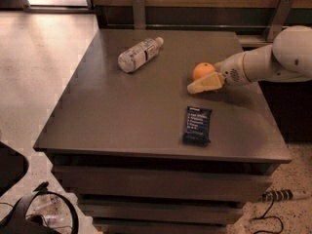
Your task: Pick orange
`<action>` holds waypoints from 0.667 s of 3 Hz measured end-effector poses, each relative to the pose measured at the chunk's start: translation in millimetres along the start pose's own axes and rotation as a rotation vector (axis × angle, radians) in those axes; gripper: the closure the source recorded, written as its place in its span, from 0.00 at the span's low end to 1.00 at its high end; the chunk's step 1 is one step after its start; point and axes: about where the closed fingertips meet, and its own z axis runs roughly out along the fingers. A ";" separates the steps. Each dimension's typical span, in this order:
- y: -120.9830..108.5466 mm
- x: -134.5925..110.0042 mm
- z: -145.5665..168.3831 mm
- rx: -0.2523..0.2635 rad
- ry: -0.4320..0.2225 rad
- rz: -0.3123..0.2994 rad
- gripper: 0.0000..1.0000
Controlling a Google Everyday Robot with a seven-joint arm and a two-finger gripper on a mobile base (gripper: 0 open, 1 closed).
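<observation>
The orange (202, 69) sits on the dark table (122, 111), right of the middle. My gripper (201, 84) comes in from the right on a white arm (273, 60). Its pale yellow tip lies low over the table, right against the near side of the orange. The far side of the gripper is hidden behind the fruit. The orange rests on the table top.
A clear plastic bottle (139, 55) lies on its side at the back left of the table. A dark blue packet (197, 126) lies flat near the front, below the orange. A wooden wall with metal brackets runs behind the table. Cables lie on the floor.
</observation>
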 end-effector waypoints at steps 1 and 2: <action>1.4 -0.6 1.3 -0.003 0.004 -0.003 0.41; 2.8 -0.7 3.8 -0.007 0.005 -0.003 0.64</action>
